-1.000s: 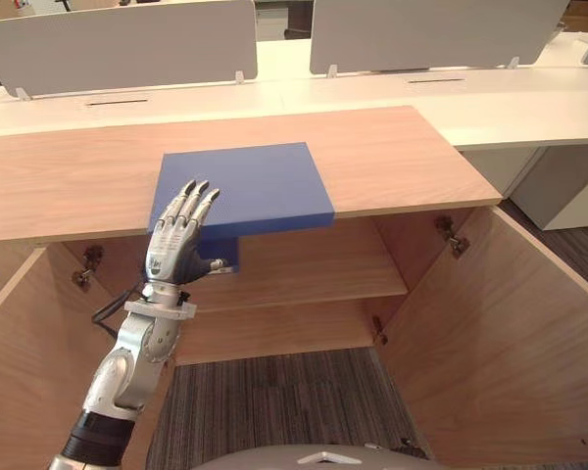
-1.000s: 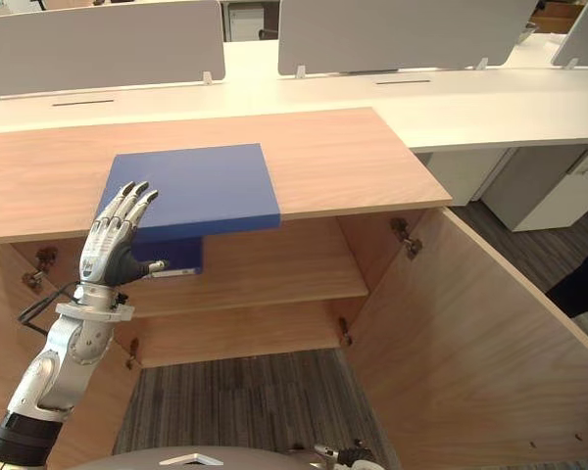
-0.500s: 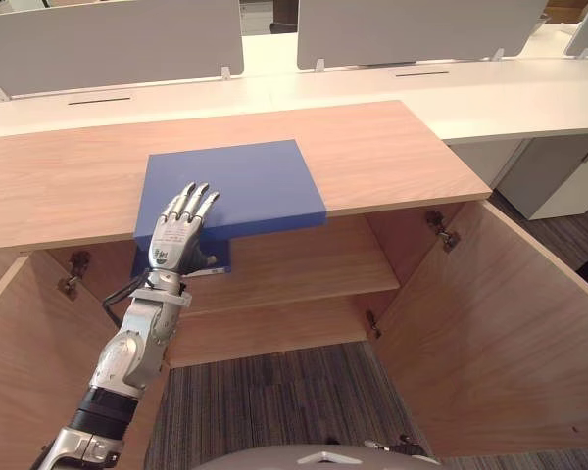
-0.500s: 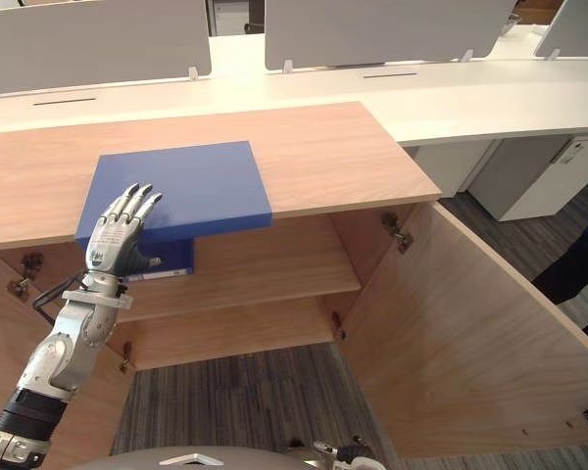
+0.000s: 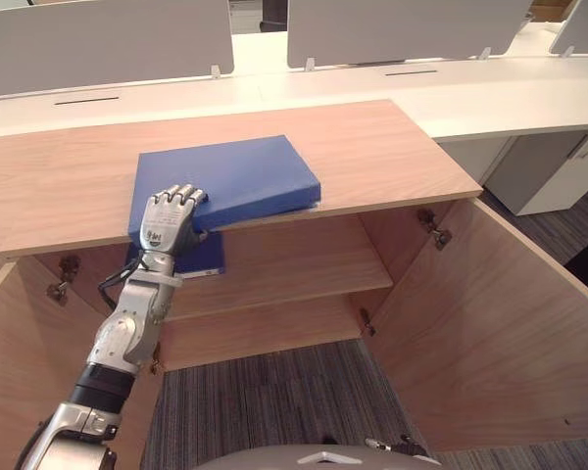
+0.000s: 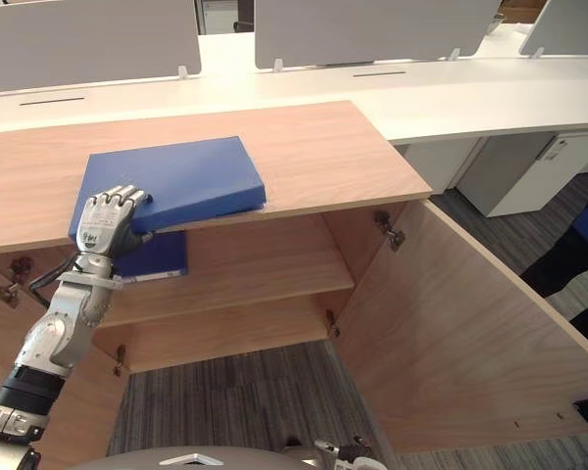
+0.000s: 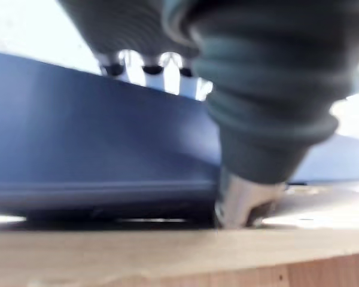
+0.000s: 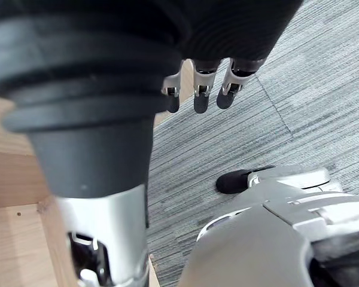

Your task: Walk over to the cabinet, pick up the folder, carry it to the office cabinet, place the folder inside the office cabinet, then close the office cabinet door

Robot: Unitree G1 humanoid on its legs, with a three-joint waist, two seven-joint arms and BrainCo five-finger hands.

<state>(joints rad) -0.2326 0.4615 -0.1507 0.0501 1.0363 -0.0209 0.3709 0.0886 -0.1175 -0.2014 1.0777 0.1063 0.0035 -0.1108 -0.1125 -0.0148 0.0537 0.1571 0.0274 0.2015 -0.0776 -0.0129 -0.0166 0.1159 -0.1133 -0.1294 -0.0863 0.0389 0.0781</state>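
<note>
Left eye view first: from 7 o'clock we see the left hand (image 5: 171, 217) reach up to the front edge of the cabinet's wooden tabletop (image 5: 392, 147). Its fingers are curled over the near left corner of the blue folder (image 5: 237, 174), so the hand is closing on the folder. In the left wrist view we see those fingers hooked over the folder's top face. The thumb sits low by the wood edge, and a dark gap shows under the folder there.

The folder lies flat-side down on the tabletop, left of its middle. Its near edge juts a little past the front edge, and its far right corner points toward 1 o'clock. Just below the hand, under the tabletop, we see a second blue flat item (image 5: 198, 258) lying on the upper shelf (image 5: 294, 262) of the open cabinet.

At 12 o'clock, beyond the wood, a white desk (image 5: 470, 90) carries grey divider panels (image 5: 108, 39). Toward 4 o'clock the right cabinet door (image 5: 510, 323) stands swung wide open over the striped carpet (image 5: 274, 401).

In the right wrist view we see the right hand (image 8: 198, 95) hanging over that carpet, fingers loose and holding nothing.
</note>
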